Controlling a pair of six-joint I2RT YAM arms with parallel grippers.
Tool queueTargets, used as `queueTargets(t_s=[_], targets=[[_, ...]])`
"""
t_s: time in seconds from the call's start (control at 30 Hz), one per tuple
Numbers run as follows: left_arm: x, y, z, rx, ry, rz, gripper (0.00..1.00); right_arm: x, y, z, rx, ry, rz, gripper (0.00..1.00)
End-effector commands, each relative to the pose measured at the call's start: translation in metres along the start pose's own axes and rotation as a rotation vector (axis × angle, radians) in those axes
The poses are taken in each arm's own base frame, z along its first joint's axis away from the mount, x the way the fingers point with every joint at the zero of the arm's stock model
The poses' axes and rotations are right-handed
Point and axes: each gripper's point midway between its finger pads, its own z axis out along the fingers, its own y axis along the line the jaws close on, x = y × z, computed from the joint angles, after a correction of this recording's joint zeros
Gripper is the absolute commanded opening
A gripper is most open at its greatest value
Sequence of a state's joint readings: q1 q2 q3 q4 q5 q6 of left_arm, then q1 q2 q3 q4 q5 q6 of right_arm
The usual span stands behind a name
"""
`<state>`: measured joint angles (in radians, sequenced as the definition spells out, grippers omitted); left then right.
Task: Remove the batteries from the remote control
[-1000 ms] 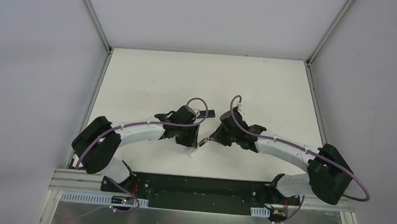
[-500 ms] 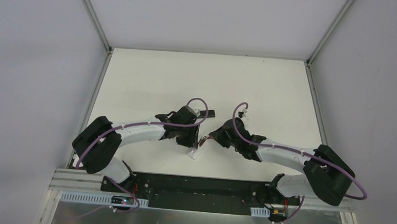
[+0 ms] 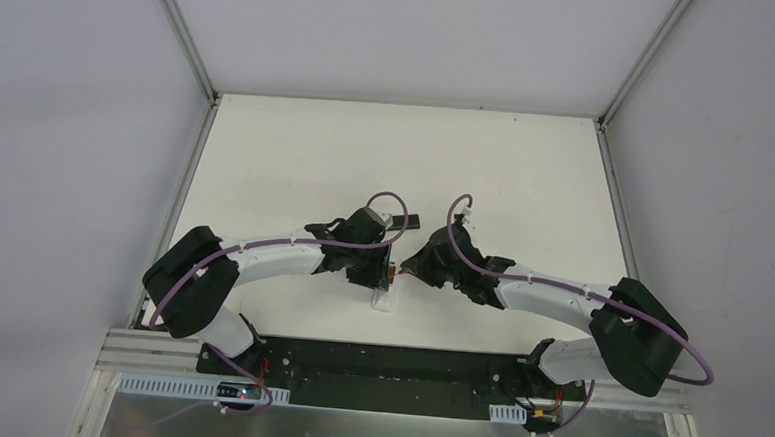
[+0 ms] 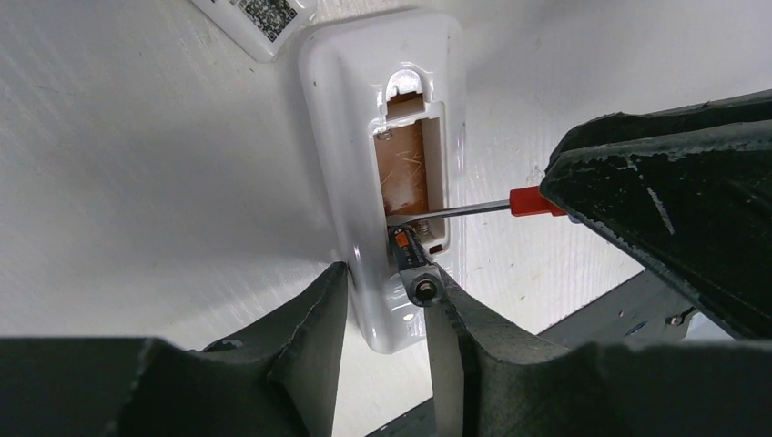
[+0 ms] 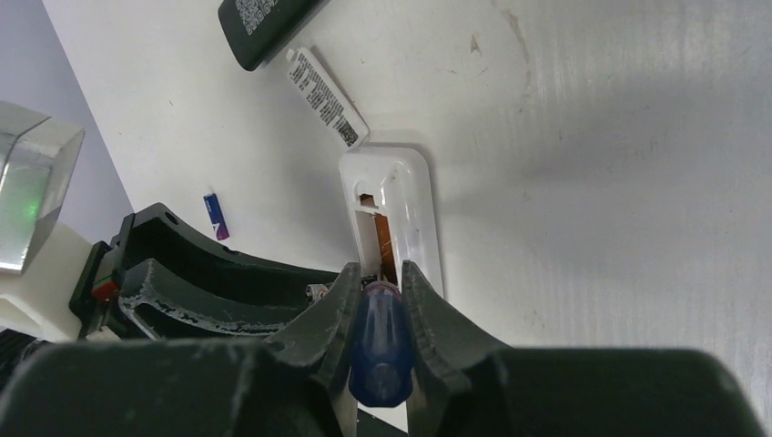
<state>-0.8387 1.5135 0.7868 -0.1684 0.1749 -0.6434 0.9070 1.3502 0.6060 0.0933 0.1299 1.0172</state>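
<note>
The white remote control (image 4: 382,137) lies back up with its battery bay open. One dark and orange battery (image 4: 411,259) sits tilted up at the bay's near end. My left gripper (image 4: 391,273) is shut on the remote's near end, its right finger touching the battery's end. My right gripper (image 5: 380,273) is shut on a blue-handled screwdriver (image 5: 382,346). Its shaft (image 4: 455,209) reaches across into the bay just beyond the battery. A blue battery (image 5: 216,217) lies loose on the table. In the top view both grippers (image 3: 376,273) (image 3: 413,267) meet over the remote (image 3: 381,298).
A white battery cover (image 5: 328,109) with a printed label lies just beyond the remote. A black remote (image 5: 264,23) lies farther back, also visible from above (image 3: 408,221). The table's near edge with a black base rail (image 4: 628,314) is close behind the grippers.
My right gripper has shifted left toward the left gripper, carrying the screwdriver tip to the remote. The left arm has barely moved.
</note>
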Motion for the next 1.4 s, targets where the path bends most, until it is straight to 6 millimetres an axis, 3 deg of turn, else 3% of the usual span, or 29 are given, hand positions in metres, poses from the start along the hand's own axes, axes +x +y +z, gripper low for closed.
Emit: queueTargets(t_s=[0.0,0.2,0.33,0.53,0.77,0.87,0.93,1.0,1.13,1.27,1.37], targets=[[0.001,0.002,0.001,-0.024,0.001,0.010,0.35,0.007,0.022,-0.006,-0.036,0.055,-0.038,0.00],[0.000,0.006,-0.007,-0.032,-0.032,0.012,0.42,0.010,0.036,-0.003,-0.057,0.087,-0.046,0.00],[-0.003,0.007,-0.013,-0.033,-0.059,0.020,0.54,0.010,0.043,-0.004,-0.075,0.096,-0.046,0.00],[-0.005,0.011,-0.018,-0.050,-0.085,0.020,0.55,0.015,0.052,-0.005,-0.113,0.148,-0.031,0.00],[-0.004,0.025,-0.030,-0.106,-0.127,-0.008,0.55,0.001,0.037,-0.009,-0.066,0.081,-0.034,0.00],[-0.008,0.034,-0.055,-0.146,-0.191,-0.036,0.63,-0.011,0.027,-0.016,-0.030,0.031,-0.043,0.00],[0.004,0.046,-0.079,-0.214,-0.188,-0.143,0.65,-0.016,0.022,-0.022,-0.019,0.011,-0.044,0.00],[0.027,0.057,-0.091,-0.223,-0.172,-0.262,0.65,-0.022,0.018,-0.028,-0.014,-0.012,-0.047,0.00],[0.060,0.079,-0.098,-0.211,-0.200,-0.430,0.72,-0.028,0.017,-0.035,-0.023,-0.033,-0.045,0.00],[0.089,0.104,-0.101,-0.319,-0.143,-0.516,0.76,-0.029,0.019,-0.039,-0.031,-0.028,-0.047,0.00],[0.090,0.110,-0.102,-0.378,-0.136,-0.517,0.78,-0.030,0.021,-0.040,-0.038,-0.030,-0.045,0.00]])
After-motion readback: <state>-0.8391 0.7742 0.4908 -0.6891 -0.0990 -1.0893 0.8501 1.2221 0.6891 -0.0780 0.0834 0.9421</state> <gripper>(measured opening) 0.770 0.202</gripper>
